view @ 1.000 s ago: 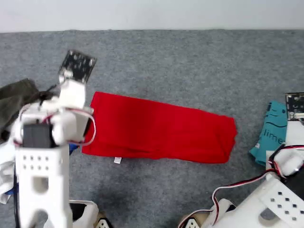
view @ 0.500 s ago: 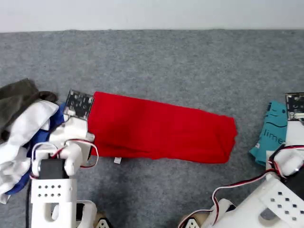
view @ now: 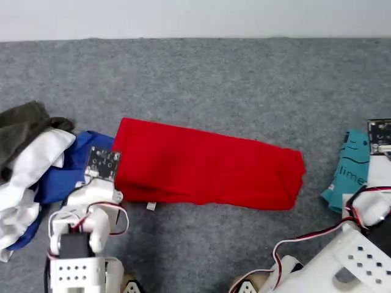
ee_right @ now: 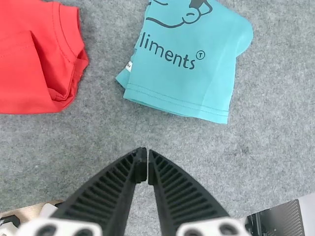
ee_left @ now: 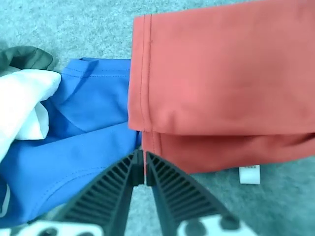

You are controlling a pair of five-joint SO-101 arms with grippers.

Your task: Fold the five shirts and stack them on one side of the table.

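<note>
In the high view the right arm (view: 366,250) covers the near part of the teal shirt (view: 349,174) and cuts across its print. The picture's left edge crops the olive shirt (view: 18,125) and the white shirt (view: 27,168). The blue shirt (view: 67,177) lies partly under the white one and behind the left arm (view: 85,204), and the white tag (view: 151,206) at the near hem of the red shirt (view: 208,165) is too small to read.
</note>
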